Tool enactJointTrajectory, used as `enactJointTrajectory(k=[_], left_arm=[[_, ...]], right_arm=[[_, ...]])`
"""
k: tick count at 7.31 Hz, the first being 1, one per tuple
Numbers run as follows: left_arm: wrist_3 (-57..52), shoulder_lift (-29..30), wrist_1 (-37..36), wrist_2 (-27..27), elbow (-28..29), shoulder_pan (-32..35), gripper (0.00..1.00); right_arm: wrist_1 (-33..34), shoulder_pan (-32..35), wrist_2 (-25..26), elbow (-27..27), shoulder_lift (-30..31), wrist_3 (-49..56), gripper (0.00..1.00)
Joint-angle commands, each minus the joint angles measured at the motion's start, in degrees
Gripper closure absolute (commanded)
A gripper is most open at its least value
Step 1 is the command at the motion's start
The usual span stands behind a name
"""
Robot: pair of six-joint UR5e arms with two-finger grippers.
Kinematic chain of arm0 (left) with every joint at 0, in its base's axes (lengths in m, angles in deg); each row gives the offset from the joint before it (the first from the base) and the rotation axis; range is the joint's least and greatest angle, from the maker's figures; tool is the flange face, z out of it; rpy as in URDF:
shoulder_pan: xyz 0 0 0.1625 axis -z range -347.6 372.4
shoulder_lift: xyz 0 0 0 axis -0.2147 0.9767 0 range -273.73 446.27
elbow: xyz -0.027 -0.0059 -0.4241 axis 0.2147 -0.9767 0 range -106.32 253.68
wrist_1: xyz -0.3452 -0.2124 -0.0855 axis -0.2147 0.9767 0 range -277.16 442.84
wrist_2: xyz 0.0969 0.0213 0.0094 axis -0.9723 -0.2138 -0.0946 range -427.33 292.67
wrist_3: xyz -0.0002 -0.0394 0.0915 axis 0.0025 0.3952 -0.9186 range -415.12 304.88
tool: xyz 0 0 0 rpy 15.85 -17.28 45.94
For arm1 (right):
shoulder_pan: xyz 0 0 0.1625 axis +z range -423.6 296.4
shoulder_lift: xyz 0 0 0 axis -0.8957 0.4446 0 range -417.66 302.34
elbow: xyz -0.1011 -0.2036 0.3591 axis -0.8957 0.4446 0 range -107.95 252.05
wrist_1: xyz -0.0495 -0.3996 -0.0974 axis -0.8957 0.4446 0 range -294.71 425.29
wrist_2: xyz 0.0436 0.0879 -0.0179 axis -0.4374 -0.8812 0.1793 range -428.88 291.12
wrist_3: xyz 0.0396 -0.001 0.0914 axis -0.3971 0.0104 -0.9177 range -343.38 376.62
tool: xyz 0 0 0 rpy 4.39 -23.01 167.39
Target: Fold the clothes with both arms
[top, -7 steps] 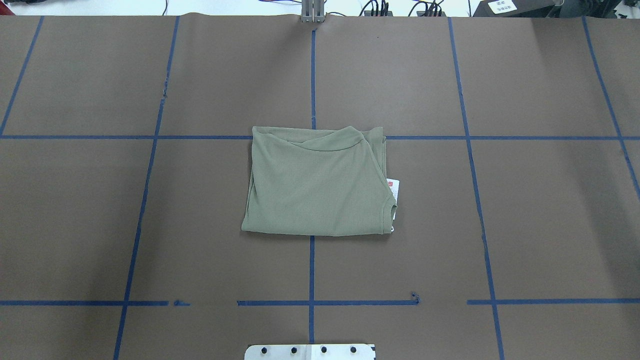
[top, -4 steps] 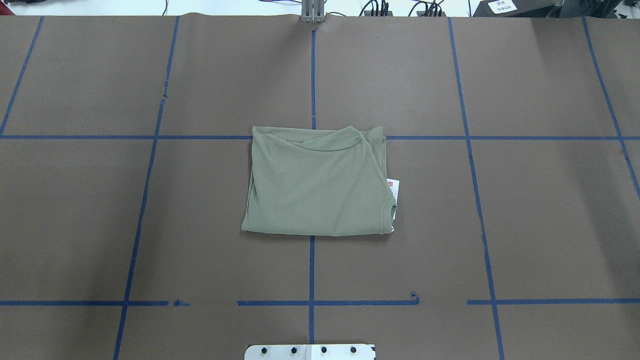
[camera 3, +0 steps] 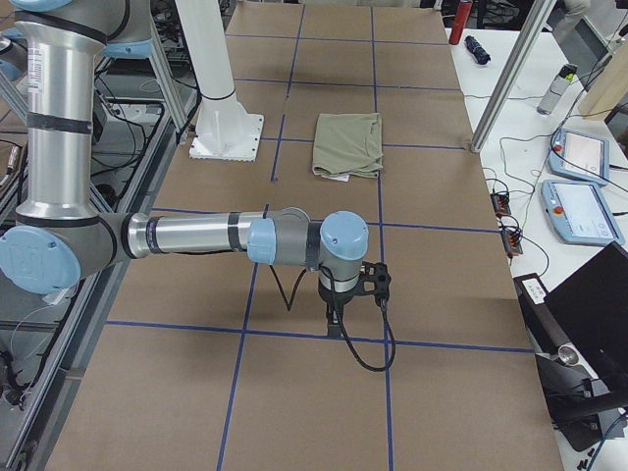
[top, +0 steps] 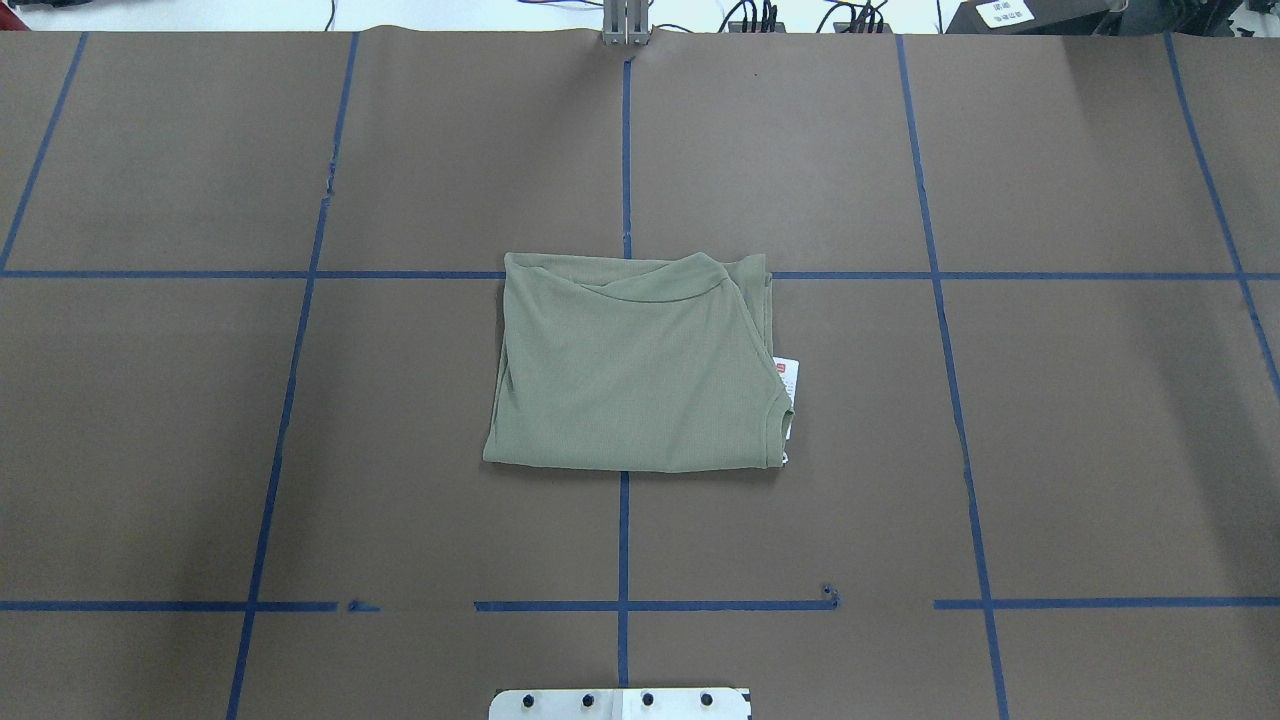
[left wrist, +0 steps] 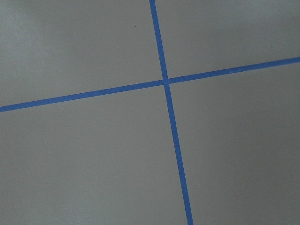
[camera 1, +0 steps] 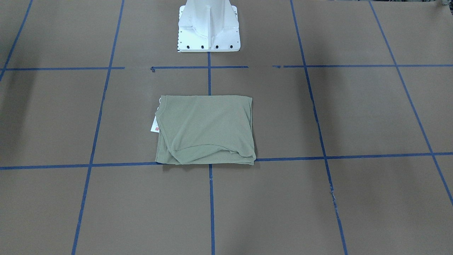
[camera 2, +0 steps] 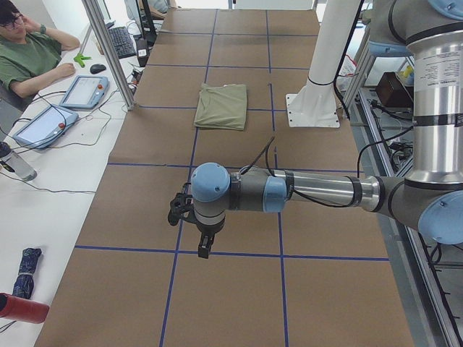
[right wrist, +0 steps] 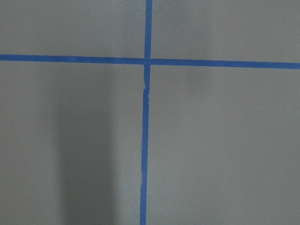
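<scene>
Both the left arm [camera 2: 318, 189] and right arm [camera 3: 186, 235] are held well away from the folded shirt [top: 632, 365], best left undisturbed on the desk [top: 1050, 450]; the jaws' state cannot be told.

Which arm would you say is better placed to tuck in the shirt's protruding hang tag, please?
Probably the right arm: the hang tag sticks out from the shirt on the robot's right side, away from the left arm.

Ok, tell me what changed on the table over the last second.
Nothing visibly changed in the overhead view. The folded green shirt lies in the same spot on the blue tape lines, and its white hang tag sticks out at the same edge.
</scene>
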Motion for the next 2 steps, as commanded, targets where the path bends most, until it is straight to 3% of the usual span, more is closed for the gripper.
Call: enactJointTrajectory(k=[1, 2], left_arm=[[0.0, 0.1, 0.0, 0.0, 0.0, 0.0, 0.00], [0.0, 0.1, 0.1, 0.0, 0.0, 0.0, 0.00]], right_arm=[[0.0, 0.0, 0.0, 0.0, 0.0, 0.0, 0.00], [0.0, 0.0, 0.0, 0.0, 0.0, 0.0, 0.00]])
